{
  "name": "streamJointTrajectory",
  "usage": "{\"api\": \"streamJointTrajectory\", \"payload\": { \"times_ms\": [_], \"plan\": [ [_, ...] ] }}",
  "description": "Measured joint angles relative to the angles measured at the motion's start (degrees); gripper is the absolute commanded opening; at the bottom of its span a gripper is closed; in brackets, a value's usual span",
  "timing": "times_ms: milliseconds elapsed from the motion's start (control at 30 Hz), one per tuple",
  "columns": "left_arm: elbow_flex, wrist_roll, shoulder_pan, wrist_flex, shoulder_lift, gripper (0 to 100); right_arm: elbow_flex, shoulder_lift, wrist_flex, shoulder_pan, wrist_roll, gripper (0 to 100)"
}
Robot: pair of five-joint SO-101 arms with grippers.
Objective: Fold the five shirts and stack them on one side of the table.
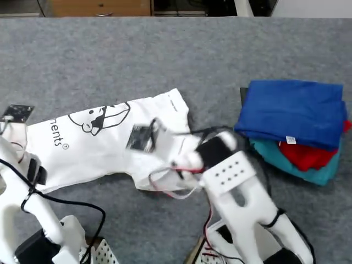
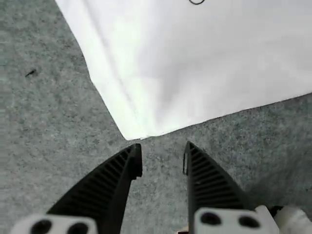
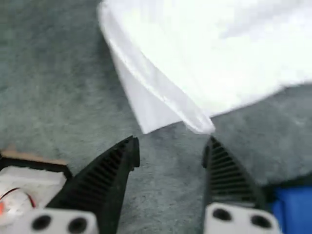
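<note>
A white shirt point(image 1: 104, 143) with a black print lies spread on the grey table, left of the middle. My left gripper point(image 2: 162, 158) is open, just short of a corner of the white shirt point(image 2: 195, 73), near the table's left edge. My right gripper point(image 3: 171, 148) is also open and holds nothing; a folded edge of the white shirt point(image 3: 165, 105) hangs just beyond its fingertips. In the high view the right gripper point(image 1: 142, 137) is over the shirt's right part. A stack of folded shirts sits at the right, with blue point(image 1: 294, 110) above red point(image 1: 305, 154) and teal point(image 1: 275, 157).
The grey table cloth point(image 1: 165, 60) lies bare behind the white shirt. The arms' bases and cables point(image 1: 181, 179) crowd the front edge. A wooden cabinet point(image 1: 99, 6) stands beyond the far edge.
</note>
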Motion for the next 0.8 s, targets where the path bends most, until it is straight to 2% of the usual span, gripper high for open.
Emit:
{"api": "streamJointTrajectory", "payload": {
  "times_ms": [33,100,133,200,300,467,600,700,800],
  "plan": [
    [-2.0,-0.3,0.0,1.8,0.0,13,-2.0,0.0,0.0,1.7,0.0,0.0],
    [-6.7,-0.1,0.0,4.3,0.0,3,-5.8,0.0,0.0,4.4,0.0,3.5],
    [-9.1,1.0,0.0,5.2,0.0,1,-7.5,0.0,0.0,5.1,0.0,4.6],
    [-14.0,5.5,0.4,5.7,0.0,4,-10.7,0.9,0.0,5.5,0.0,4.8],
    [-17.8,14.9,4.0,5.1,0.2,2,-14.4,5.2,-0.7,5.5,0.0,4.7],
    [-17.3,31.6,9.8,-5.2,7.5,2,-20.6,17.4,-8.4,5.5,-3.7,1.3],
    [-15.9,41.8,10.8,-15.6,17.8,2,-28.5,31.6,-13.3,5.5,-7.9,0.5],
    [-15.9,46.3,10.8,-21.7,25.0,2,-36.4,43.3,-14.2,5.6,-11.0,0.5],
    [-15.8,47.8,10.8,-24.4,28.4,2,-44.7,54.7,-14.2,5.6,-13.4,0.5]
  ]
}}
